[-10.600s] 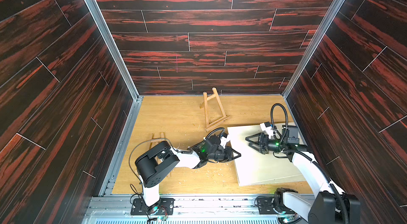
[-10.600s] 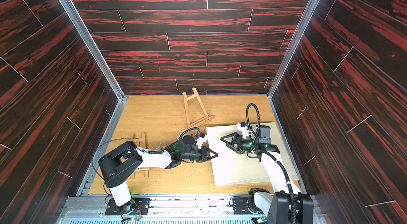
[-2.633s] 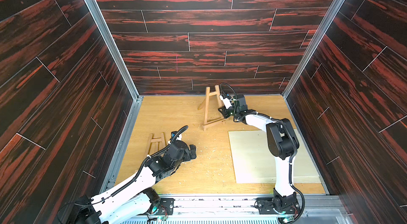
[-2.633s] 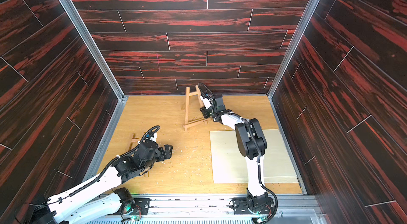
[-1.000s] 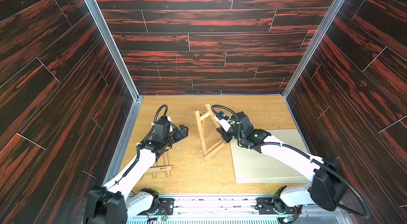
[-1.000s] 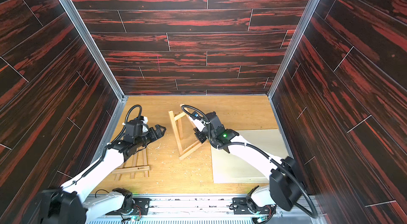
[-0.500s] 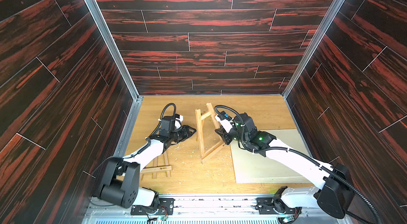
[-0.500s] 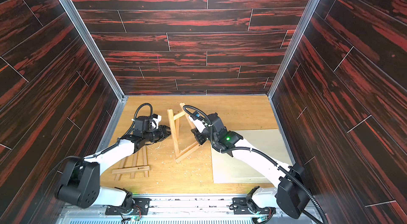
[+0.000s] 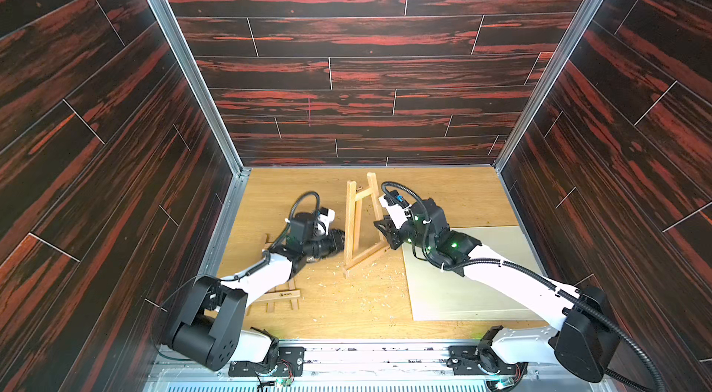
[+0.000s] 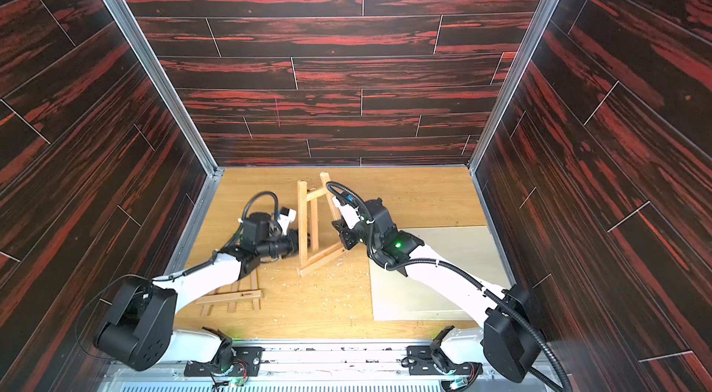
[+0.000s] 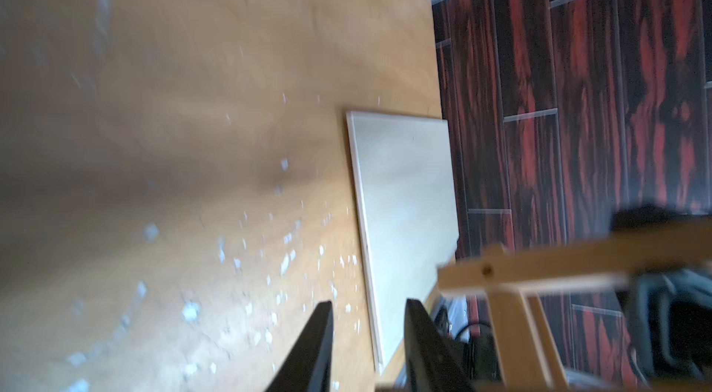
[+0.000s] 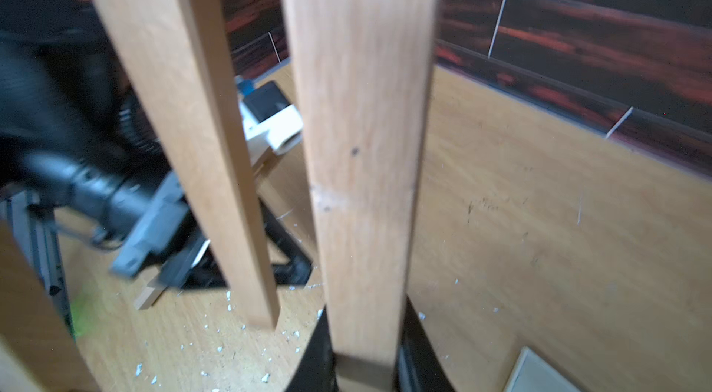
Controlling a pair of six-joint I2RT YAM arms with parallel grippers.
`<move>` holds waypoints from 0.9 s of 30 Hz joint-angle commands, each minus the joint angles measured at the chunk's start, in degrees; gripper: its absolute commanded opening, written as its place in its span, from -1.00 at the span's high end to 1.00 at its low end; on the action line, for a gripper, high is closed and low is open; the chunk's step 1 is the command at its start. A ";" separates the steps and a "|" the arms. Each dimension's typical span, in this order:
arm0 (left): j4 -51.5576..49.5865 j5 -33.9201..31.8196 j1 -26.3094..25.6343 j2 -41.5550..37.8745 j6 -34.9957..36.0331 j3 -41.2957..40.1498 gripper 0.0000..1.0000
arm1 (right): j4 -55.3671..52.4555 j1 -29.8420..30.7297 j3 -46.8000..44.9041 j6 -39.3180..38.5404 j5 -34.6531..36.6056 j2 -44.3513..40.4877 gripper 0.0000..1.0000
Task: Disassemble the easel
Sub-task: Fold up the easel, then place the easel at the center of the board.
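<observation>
Holding the easel (image 9: pixel 350 216) upright at mid-floor, just left of the pale board (image 9: pixel 462 286), with feet among scattered wood chips (image 9: pixel 370 274). Reaching in from the right with the right gripper (image 9: pixel 382 230), pinching the easel's right-hand leg tight between both fingers, with the slat filling the gap in the right wrist view. Hovering the left gripper (image 9: pixel 339 243) right at the easel's left leg, low down on the left side, while stretching over a second wooden frame (image 9: pixel 281 295) lying flat at near left. Showing narrowed jaws in the left wrist view, with floor and board visible past the fingertips (image 11: pixel 321 332) and a tan strip crossing low between them; impossible to tell whether gripping anything.
</observation>
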 commanded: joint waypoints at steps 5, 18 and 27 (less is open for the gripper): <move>4.26 -2.54 -3.90 -2.79 -2.97 -4.29 0.30 | 7.52 1.01 -7.23 9.51 0.54 1.06 0.89; 4.70 -3.07 -5.26 3.75 -0.04 -8.76 0.31 | 14.18 2.65 -16.67 17.45 2.32 7.34 0.91; -14.08 -16.15 -3.66 -3.40 4.77 -7.84 0.24 | 11.07 2.70 -14.38 18.16 3.84 11.40 0.94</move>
